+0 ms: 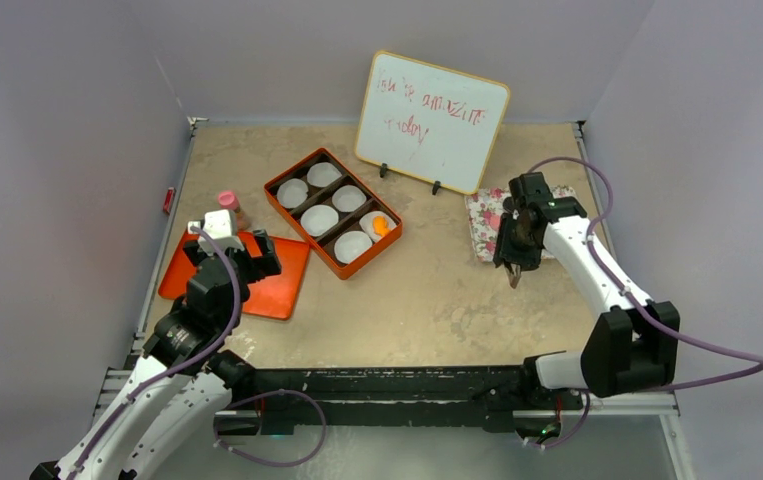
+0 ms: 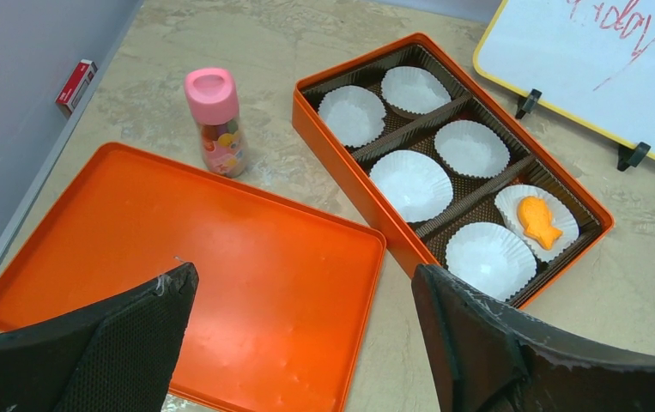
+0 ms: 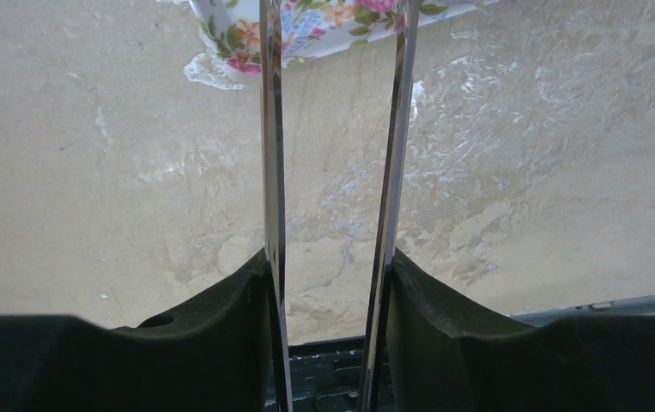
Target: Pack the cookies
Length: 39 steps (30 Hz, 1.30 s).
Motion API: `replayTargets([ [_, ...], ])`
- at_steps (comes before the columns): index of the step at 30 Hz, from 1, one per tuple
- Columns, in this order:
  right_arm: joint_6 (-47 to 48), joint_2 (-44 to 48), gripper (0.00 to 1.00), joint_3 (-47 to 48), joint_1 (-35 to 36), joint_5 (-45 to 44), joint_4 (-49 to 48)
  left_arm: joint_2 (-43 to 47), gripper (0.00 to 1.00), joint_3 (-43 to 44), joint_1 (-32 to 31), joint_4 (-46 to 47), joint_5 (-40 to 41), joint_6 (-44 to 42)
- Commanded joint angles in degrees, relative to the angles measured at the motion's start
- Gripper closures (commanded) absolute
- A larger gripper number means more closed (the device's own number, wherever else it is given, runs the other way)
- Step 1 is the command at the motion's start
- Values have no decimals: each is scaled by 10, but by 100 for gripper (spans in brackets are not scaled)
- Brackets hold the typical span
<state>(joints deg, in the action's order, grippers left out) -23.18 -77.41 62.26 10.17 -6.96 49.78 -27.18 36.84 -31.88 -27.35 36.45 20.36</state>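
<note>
Between the right fingers (image 3: 221,343), metal tongs (image 3: 270,129), tips out of view.

A red-scribbled whiteboard (image 1: 432,120) stands at the back, a pink-capped bottle (image 2: 216,123) left, a floral dish (image 1: 483,215) right.

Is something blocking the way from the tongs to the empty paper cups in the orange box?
Nothing visible does. Only bare table lies between the tongs in the right fingers and the box; the lid lies off to its left.
</note>
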Motion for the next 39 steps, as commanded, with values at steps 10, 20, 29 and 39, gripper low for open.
replayTargets([
  [10, -18, -13, 52, -38, -43, 44, -37, -8, 4, -2, 9, 23, 3, -5],
  [20, -22, -8, 49, -26, -46, 34, -2, -10, 3, -3, 11, 24, 3, -5],
  [29, -11, -20, 48, -16, -47, 46, 16, -9, 3, -3, 14, 25, 0, -5],
  [39, 8, -53, 48, 0, -48, 39, 9, -7, 3, -2, 15, 25, 0, -6],
])
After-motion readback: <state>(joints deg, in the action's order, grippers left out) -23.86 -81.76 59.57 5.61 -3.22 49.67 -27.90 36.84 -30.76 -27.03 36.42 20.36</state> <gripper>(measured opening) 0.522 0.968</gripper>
